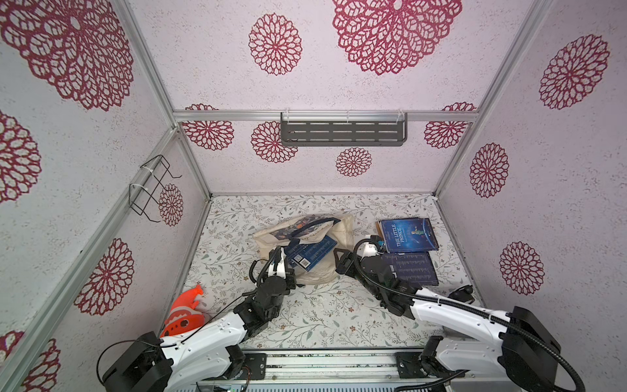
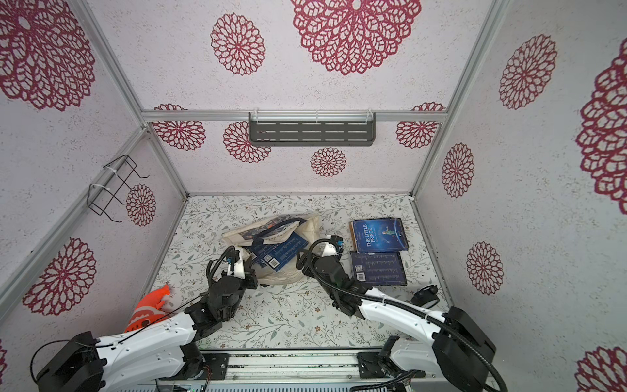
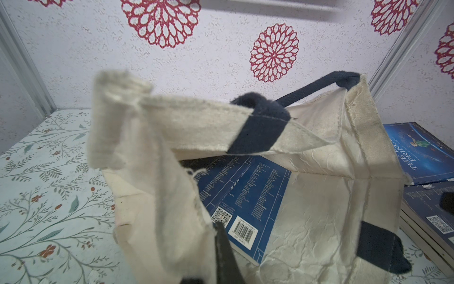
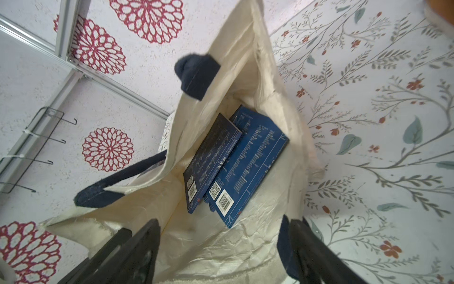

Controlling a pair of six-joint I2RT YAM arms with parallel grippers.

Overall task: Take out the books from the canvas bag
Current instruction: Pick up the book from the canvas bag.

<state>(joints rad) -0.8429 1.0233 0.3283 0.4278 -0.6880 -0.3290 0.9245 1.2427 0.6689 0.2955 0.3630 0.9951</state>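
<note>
Black matte fingers (image 4: 137, 248) of the right gripper (image 4: 221, 248) fill the near edge of the right wrist view. They are spread wide and clasp nothing. Crumpled cream cloth at the mouth of the canvas bag (image 1: 322, 271) lies between them, and one finger stands just beside a navy strap end.

Inside the bag two thin rectangular books lean together, a darker book (image 4: 211, 157) overlapping a brighter blue book (image 4: 248, 167). Both are glossy, with columns of white text, QR squares and white barcode labels.

The bag lies on its side in the middle of the table. Its weave is coarse, its hems are frayed and its inner face is creased like paper. Flat navy straps (image 4: 127, 177) are stitched to the rim. The left gripper (image 1: 291, 271) is clenched on the bag's near rim and holds that edge raised.

To the right of the bag, out on the table, lies a Little Prince book (image 1: 407, 236) with a starry blue cover. Touching its near edge is a dark back-cover book (image 1: 412, 269).

The table (image 1: 322, 315) wears a leaf-and-flower print. An orange plush toy (image 1: 185, 312) sits by the left arm's base.
</note>
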